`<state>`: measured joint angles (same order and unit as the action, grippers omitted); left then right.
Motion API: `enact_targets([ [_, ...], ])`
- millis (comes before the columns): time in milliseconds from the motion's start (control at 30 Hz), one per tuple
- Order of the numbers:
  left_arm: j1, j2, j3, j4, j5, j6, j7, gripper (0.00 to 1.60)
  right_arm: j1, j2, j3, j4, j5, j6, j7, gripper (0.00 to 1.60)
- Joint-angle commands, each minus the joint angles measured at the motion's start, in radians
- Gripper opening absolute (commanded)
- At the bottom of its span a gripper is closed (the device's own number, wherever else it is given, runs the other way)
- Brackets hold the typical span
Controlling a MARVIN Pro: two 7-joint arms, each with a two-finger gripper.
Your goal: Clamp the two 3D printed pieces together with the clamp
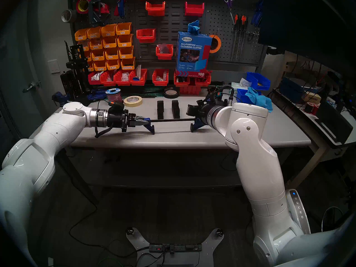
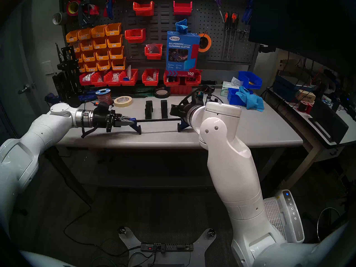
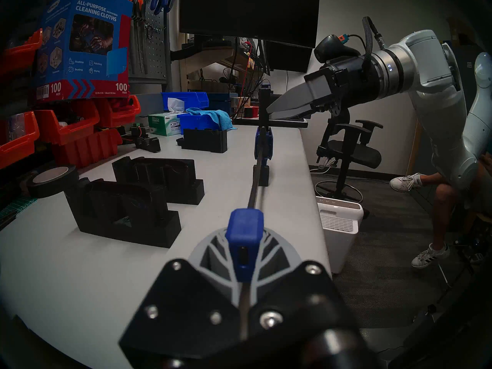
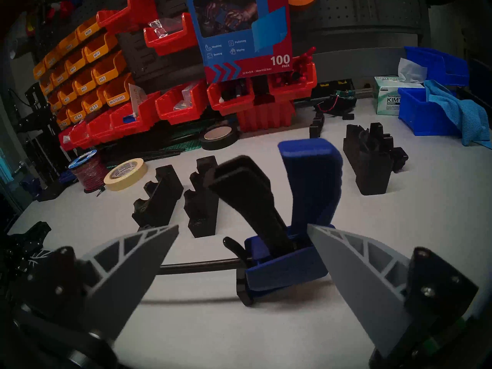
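Left jaws (image 1: 143, 122) tight on clamp (image 1: 173, 120)

Grey workbench (image 1: 250, 133), two black printed pieces (image 1: 160, 109), tape rolls (image 1: 133, 101)

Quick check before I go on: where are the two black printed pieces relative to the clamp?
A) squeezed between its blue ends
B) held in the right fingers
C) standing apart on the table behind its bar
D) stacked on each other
C: the two printed pieces stand upright with a gap between them, behind the bar of the clamp, which the left gripper holds by one end.
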<state>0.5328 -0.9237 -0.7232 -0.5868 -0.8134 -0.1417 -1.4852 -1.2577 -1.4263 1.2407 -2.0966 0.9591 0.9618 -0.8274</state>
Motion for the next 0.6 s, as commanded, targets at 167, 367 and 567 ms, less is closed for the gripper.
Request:
enact_targets([
  [167, -0.023, -0.003, -0.011, 0.000, -0.009, -0.003, 0.002, 0.00, 0.006, 0.005, -0.012, -0.021, -0.007, -0.002, -0.063, 1.60],
  [367, -0.023, -0.003, -0.011, 0.000, -0.009, -0.003, 0.002, 0.00, -0.018, 0.014, -0.016, -0.026, -0.011, -0.002, -0.069, 1.60],
  [567, -0.024, -0.003, -0.011, 0.000, -0.009, -0.003, 0.002, 0.00, -0.039, 0.020, -0.013, -0.031, -0.009, -0.002, -0.059, 1.60],
])
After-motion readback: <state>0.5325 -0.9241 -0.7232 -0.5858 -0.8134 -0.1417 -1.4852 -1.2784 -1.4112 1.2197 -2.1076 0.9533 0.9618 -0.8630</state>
